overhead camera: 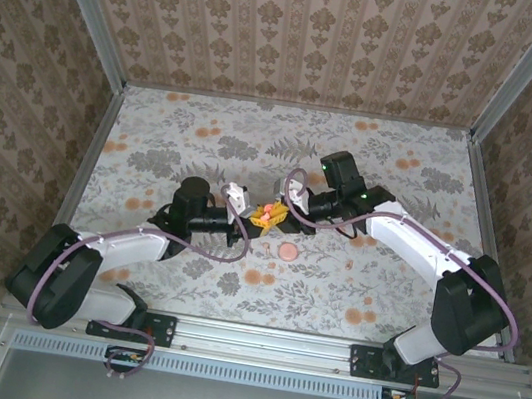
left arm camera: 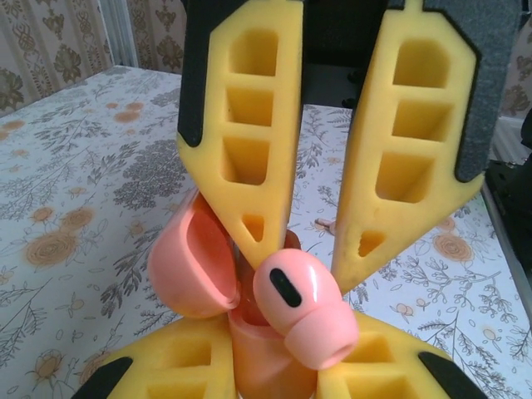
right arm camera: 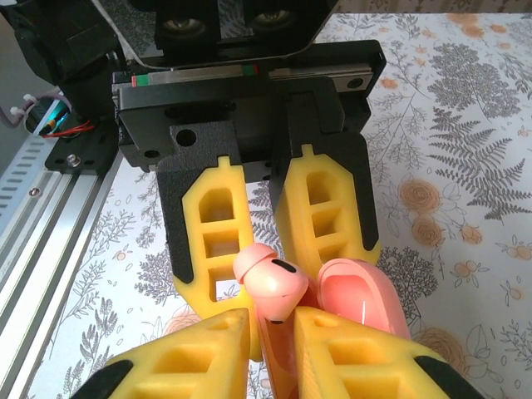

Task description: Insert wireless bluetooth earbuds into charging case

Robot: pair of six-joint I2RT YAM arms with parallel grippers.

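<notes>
The coral-pink charging case stands with its lid swung open, and my left gripper is shut on its body from both sides. One earbud sits at the case's mouth, its silicone tip pointing outward. My right gripper is part open at the earbud, coming in opposite the left one; the open lid is beside it. In the top view the left gripper and the right gripper meet tip to tip at mid-table. The second earbud is hidden.
A flat round pink disc lies on the floral table just in front of the meeting grippers. Patterned walls and metal rails close in the sides and back. Open table surface lies all round the arms.
</notes>
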